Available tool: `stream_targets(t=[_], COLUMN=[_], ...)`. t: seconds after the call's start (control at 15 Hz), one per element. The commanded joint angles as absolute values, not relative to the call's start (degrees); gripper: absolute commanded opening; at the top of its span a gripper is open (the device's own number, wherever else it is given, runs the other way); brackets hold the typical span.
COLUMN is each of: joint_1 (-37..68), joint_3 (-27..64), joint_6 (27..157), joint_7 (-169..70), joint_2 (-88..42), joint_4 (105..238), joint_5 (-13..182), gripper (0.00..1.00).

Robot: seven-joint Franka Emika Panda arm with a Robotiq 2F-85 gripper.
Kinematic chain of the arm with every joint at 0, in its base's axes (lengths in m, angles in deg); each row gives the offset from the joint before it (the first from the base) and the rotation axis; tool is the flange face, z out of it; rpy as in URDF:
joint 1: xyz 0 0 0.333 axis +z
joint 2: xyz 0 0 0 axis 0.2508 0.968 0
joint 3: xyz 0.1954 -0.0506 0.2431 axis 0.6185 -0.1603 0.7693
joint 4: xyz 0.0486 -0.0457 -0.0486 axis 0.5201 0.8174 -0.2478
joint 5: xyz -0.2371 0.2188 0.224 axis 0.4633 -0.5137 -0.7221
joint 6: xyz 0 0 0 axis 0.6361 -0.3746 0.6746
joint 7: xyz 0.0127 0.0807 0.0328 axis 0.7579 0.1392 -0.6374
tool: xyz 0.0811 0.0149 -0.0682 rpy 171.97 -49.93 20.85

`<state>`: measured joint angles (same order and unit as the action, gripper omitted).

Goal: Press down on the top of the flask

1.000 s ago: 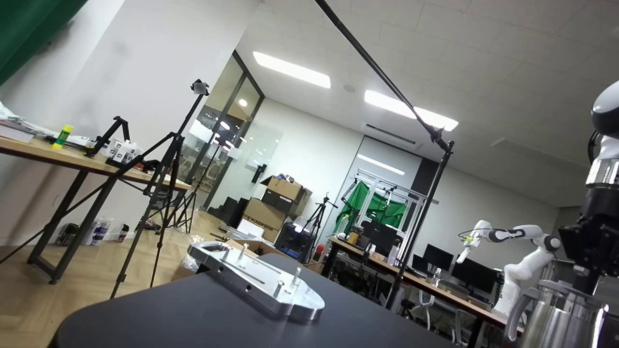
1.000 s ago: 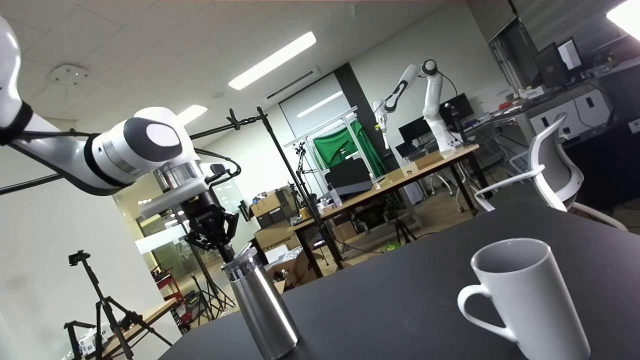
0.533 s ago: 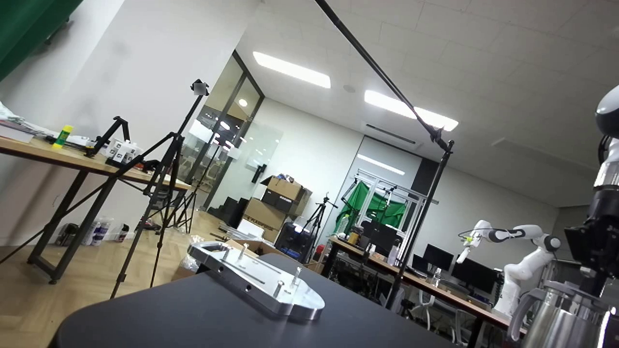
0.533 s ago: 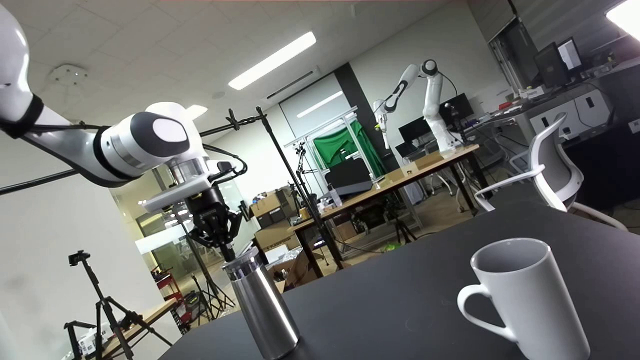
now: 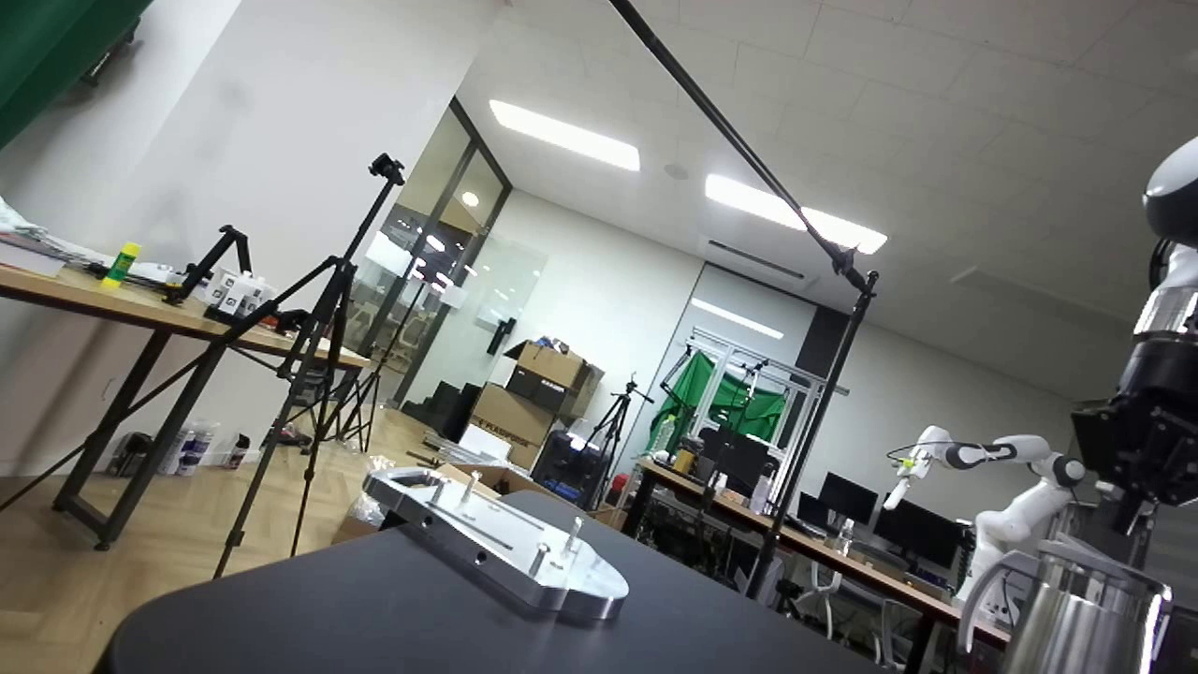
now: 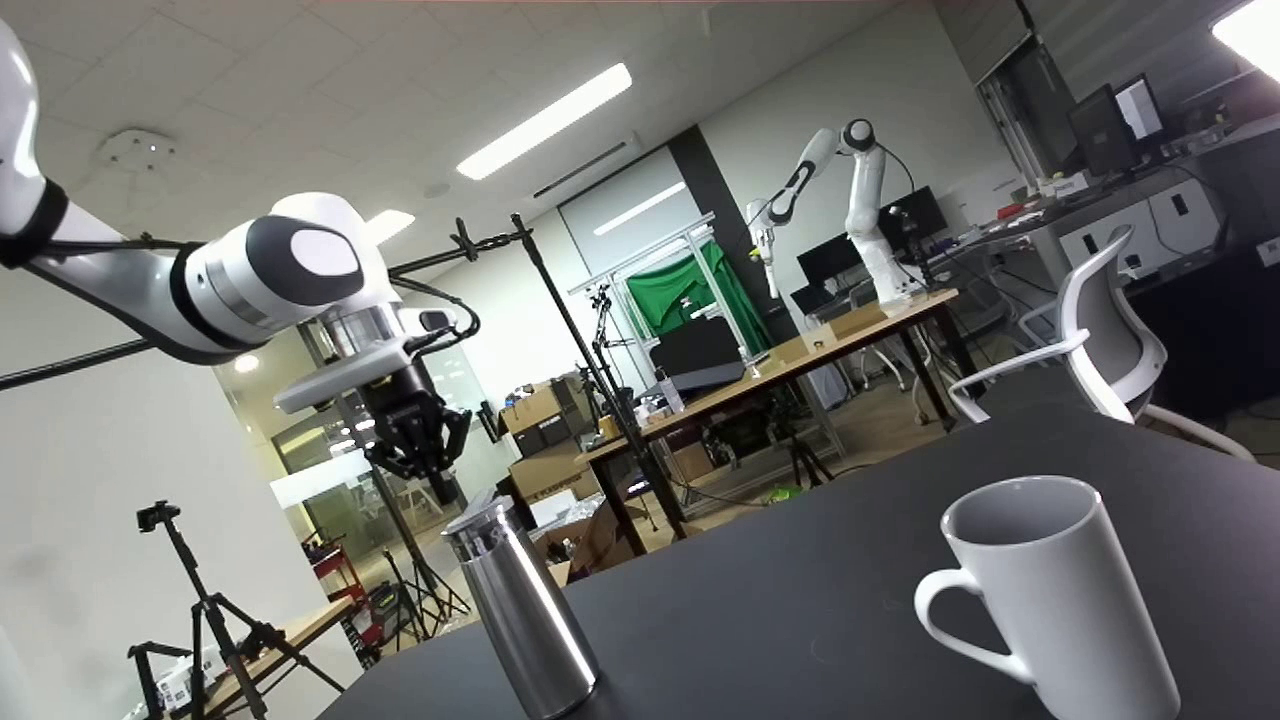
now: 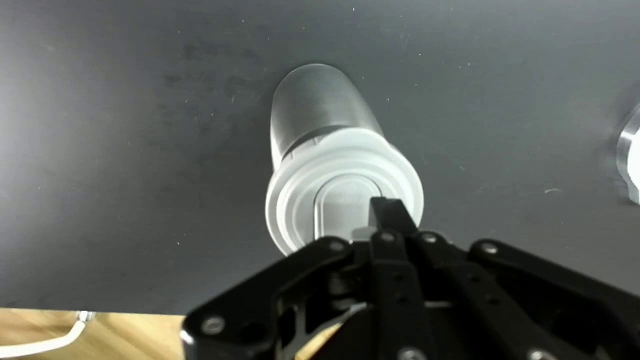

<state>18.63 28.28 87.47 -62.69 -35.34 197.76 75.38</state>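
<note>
The flask (image 6: 530, 620) is a shiny silver-grey metal cylinder standing on the dark table, with a rimmed lid. In an exterior view the flask (image 5: 1086, 622) shows at the lower right edge, with a curved handle. In the wrist view the flask (image 7: 320, 100) is seen from above, its round lid below my fingers. My gripper (image 6: 447, 493) is shut and holds nothing, its tip just above the lid's rim with a small gap. In the wrist view the gripper (image 7: 392, 212) covers part of the lid's near side. The gripper also shows in an exterior view (image 5: 1123, 524).
A white mug (image 6: 1060, 600) stands on the table (image 6: 760, 620) on the other side from my arm. A silver metal plate with pegs (image 5: 505, 543) lies on the table; its edge shows in the wrist view (image 7: 632, 155). The table's edge (image 7: 100, 310) runs near my gripper.
My gripper has risen and its fingertips have come up off the flask's lid. In an exterior view the flask's top and handle have shifted slightly to the left since half a second ago.
</note>
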Motion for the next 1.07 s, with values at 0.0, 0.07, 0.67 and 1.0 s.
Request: stream_targets(t=[0.0,0.07,0.67,1.0], joint_1=[19.0,19.1,18.8,18.7], joint_3=[28.5,28.5,27.5,27.1], joint_6=[83.5,81.1,69.7,67.9], joint_7=[-62.6,-63.1,-62.2,-61.9], joint_2=[-38.8,-39.8,-45.4,-45.4], joint_4=[196.3,196.0,195.5,195.2], joint_5=[75.0,74.9,77.0,77.2], gripper=[0.0,0.0,0.73,1.0])
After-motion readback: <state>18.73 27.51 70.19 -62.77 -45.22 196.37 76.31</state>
